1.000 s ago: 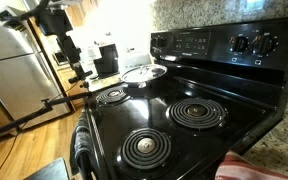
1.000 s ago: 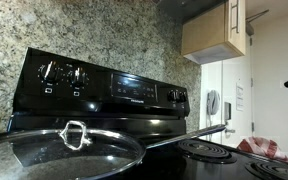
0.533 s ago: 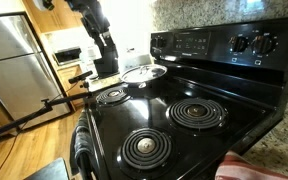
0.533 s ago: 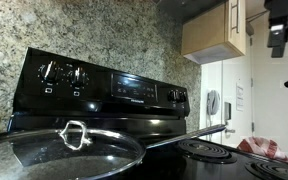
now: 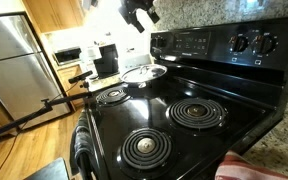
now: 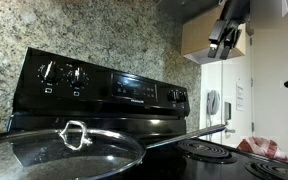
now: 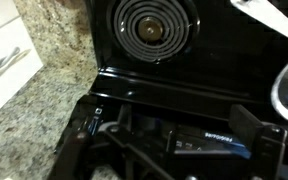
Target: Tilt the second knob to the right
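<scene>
The black stove's control panel (image 5: 199,43) carries two knobs at one end (image 5: 241,43) and two smaller-looking knobs at the other end (image 5: 157,46). In an exterior view the nearer pair (image 6: 47,72) (image 6: 74,75) sits at the panel's left and the far pair (image 6: 176,97) at its right. My gripper (image 5: 139,12) hangs high in the air above the panel's end, apart from every knob; it also shows in an exterior view (image 6: 227,32). In the wrist view its dark fingers (image 7: 169,118) are spread with nothing between them, above the control panel.
A glass-lidded pan (image 5: 144,72) (image 6: 64,150) stands on a back burner. Coil burners (image 5: 196,113) (image 5: 146,147) fill the cooktop. A granite wall rises behind the panel, a wooden cabinet (image 6: 212,35) hangs above, a fridge (image 5: 14,65) stands aside, and a red cloth (image 6: 264,148) lies by the stove.
My arm has swung from beside the fridge up and across toward the stove's control panel, and the gripper now shows at the top of both exterior views. The stove has not changed.
</scene>
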